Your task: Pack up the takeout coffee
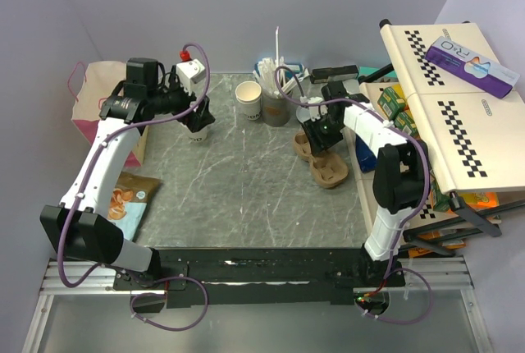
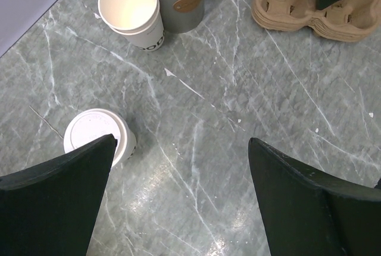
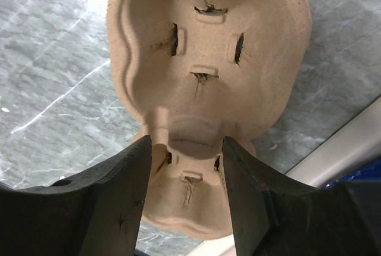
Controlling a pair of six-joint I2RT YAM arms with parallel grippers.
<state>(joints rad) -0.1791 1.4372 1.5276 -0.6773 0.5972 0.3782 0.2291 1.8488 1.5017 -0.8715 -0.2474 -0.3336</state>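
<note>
At the far left of the grey marbled tabletop [image 2: 238,89], your takeout coffee cup [image 2: 95,134] stands upright with its white lid on. Your left gripper [image 2: 181,146] hangs above it with the jaws spread wide, holding nothing. In the left wrist view the cup sits at the left finger [image 2: 56,202], partly hidden under its tip rather than between the two. You cannot tell from here whether finger and lid touch.

Farther back, an open paper cup [image 2: 130,9] stands upright just beside the grey cup of straws and stirrers [image 1: 276,105] on its right.

Over on the right side, well apart from the coffee, your right gripper [image 3: 186,146] is down on the brown cardboard two-cup tray [image 3: 208,47], which lies flat near the table's right edge. Its fingers [image 3: 128,190] stand one on each side of the tray's narrow middle, and the bridge between its two wells shows in the gap between them. The jaws are partly drawn in, but you cannot tell whether they press the cardboard or only bracket it.

Off the table's left edge sit a pink bag [image 1: 90,94] and, nearer, a snack packet [image 1: 127,197]. On the right, a white checker-marked board [image 1: 459,123] carries a purple box [image 1: 472,61]
</note>
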